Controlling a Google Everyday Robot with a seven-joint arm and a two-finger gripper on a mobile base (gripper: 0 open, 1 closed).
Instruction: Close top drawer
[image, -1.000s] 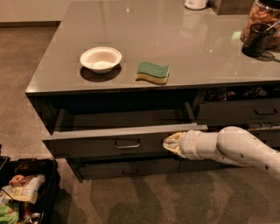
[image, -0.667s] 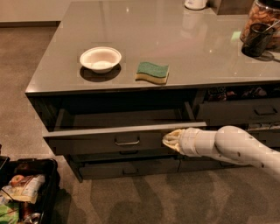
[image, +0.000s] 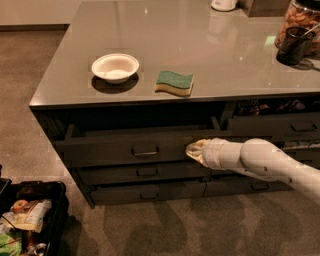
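The top drawer (image: 110, 149) is a wide dark grey drawer under the counter's left part, with a small bar handle (image: 145, 150) at its centre. It stands slightly pulled out; a dark gap shows above its front. My gripper (image: 191, 150) is at the end of the white arm (image: 265, 162) that comes in from the right. It presses against the drawer front to the right of the handle.
On the grey countertop (image: 200, 55) sit a white bowl (image: 115, 67) and a green-yellow sponge (image: 174, 82). A dark cup (image: 293, 45) and a jar stand at the far right. Lower drawers (image: 145, 172) sit below. A black bin (image: 30, 220) of items stands on the floor at left.
The drawer front has moved in toward the cabinet, and my gripper has followed it, staying pressed on the panel right of the handle.
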